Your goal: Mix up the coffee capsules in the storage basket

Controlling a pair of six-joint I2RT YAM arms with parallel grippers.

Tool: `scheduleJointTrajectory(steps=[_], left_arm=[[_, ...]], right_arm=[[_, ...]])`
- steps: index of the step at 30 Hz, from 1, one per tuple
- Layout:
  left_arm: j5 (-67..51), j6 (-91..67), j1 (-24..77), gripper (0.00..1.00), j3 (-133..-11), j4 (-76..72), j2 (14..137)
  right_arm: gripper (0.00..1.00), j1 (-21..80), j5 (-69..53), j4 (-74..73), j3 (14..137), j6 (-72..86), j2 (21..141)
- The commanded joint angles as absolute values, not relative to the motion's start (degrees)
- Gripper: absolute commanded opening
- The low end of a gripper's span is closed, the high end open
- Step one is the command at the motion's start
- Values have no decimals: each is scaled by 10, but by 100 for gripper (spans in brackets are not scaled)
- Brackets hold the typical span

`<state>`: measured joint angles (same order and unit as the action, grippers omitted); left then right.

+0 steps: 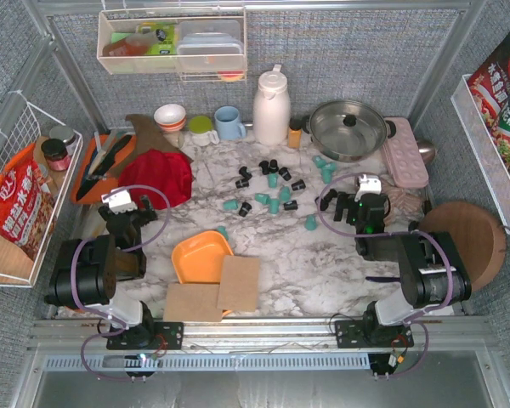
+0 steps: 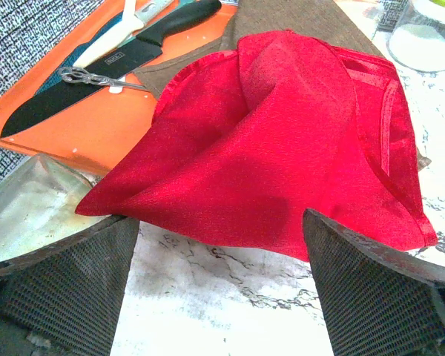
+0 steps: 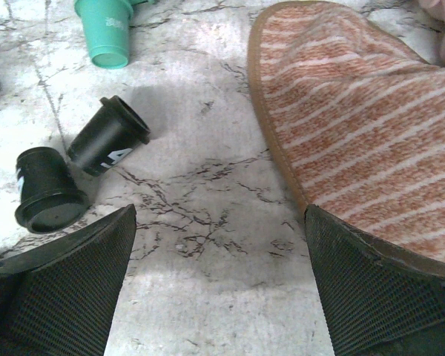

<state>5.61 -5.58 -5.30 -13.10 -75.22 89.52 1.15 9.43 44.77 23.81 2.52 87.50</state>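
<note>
While gaping, left end effector [image 2: 219, 226] empty, right end effector [image 3: 221, 219] empty

A red cloth [image 1: 161, 174] is seen crumpled at ten o'clock on the marble desk [image 1: 323, 263], beside a dark orange tray [image 2: 96, 137] in which a black-handled knife [image 2: 59, 104] is laid; a white jug [image 1: 271, 106] is stood at twelve o'clock; a lidded steel pan [image 1: 348, 129] is set at one o'clock; a round wooden board [image 1: 464, 242] is placed at four o'clock; two brown square mats [image 1: 238, 283] are laid at six o'clock.
</note>
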Motion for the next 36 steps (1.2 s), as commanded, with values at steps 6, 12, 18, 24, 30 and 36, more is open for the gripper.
scheduleJointTrajectory(steps=[6,12,18,24,30,36], left_arm=[[52,-55,-54,99,-131,-770,896],[52,-56,-53,99,-131,-771,896],[52,-55,-53,99,-131,-771,896],[52,-55,-53,99,-132,-771,896],[52,-55,-53,99,-131,-771,896],[53,-55,-53,99,-131,-771,897]], right_arm=[[99,13,83,453,238,29,872],[99,12,82,452,238,30,872],[99,12,82,454,238,29,872],[99,14,84,453,238,25,871],[99,75,253,289,298,24,800],[99,91,397,38,376,163,727]])
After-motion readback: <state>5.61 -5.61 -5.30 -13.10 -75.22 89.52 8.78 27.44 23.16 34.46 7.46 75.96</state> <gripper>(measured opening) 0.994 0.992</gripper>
